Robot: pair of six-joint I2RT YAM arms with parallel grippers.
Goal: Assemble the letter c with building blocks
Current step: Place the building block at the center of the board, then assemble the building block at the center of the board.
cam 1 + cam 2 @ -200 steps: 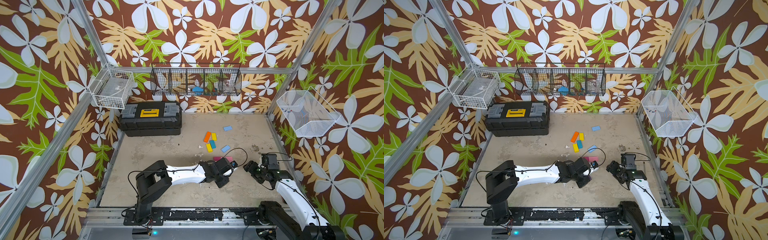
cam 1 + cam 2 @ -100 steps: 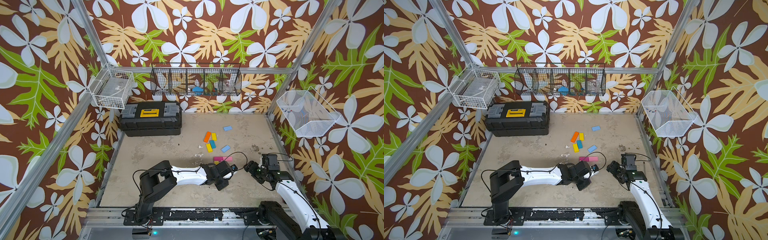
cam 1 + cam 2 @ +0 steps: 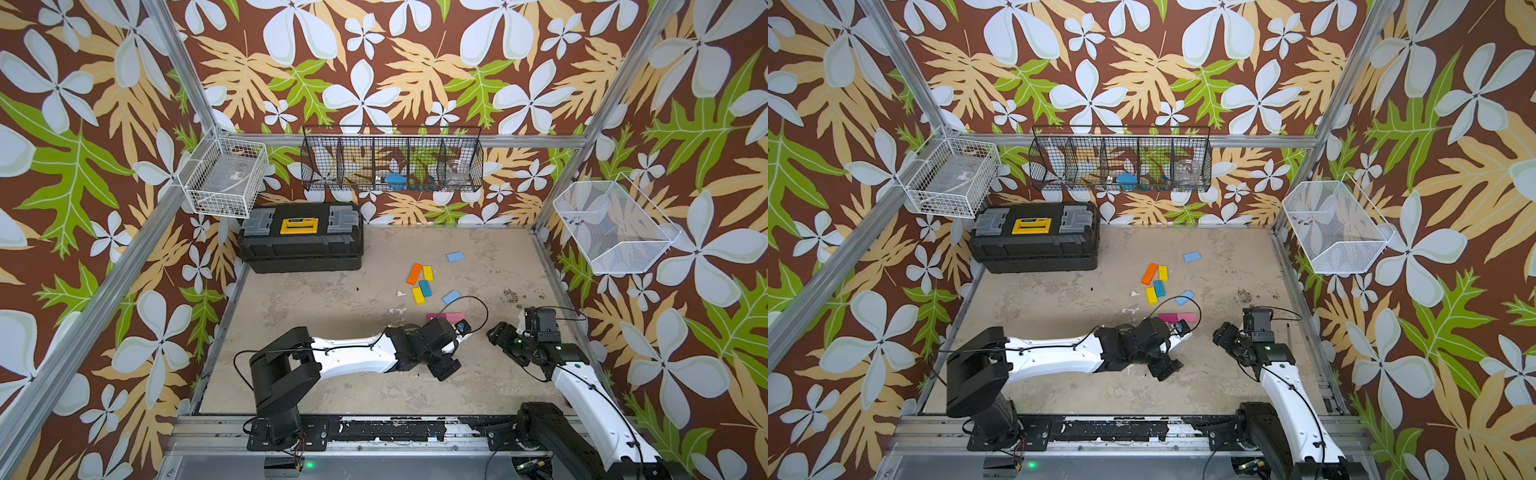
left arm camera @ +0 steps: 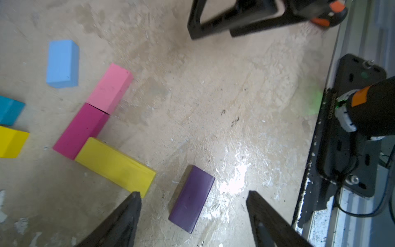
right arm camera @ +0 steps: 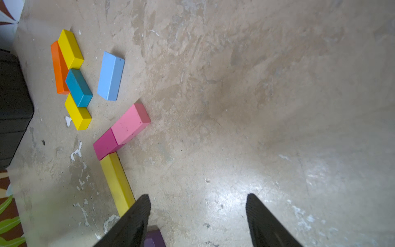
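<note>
So the left gripper (image 4: 193, 195) was spread wide and gripping nothing. The purple block (image 4: 191, 201) lay flat on the tabletop (image 3: 332, 299) in the gap between its fingers (image 4: 126, 216), clear of both. One fingertip sat right at the near end of the long yellow block (image 4: 115, 164), and I honestly couldn't tell if it touched. The purple block was just beside that same end, with a small gap. From there the long yellow block ran away to the far side and butted against the left end of the magenta block (image 4: 81, 130), which lined up end to end with the pink block (image 4: 110, 88) on its right. The right gripper (image 5: 197, 196) was off to the right of all that, jaws also apart, with only bare tabletop between them. Farther out, a light blue block (image 3: 451, 297) lay just beyond the pink one. Past it was a loose cluster: the orange block (image 3: 414, 274), a short yellow block (image 3: 427, 273) beside it, the teal block (image 3: 424, 288) and a second short yellow block (image 3: 418, 295). Another light blue block (image 3: 455, 256) lay farther still, and a black toolbox (image 3: 301, 237) stood at the far left.
</note>
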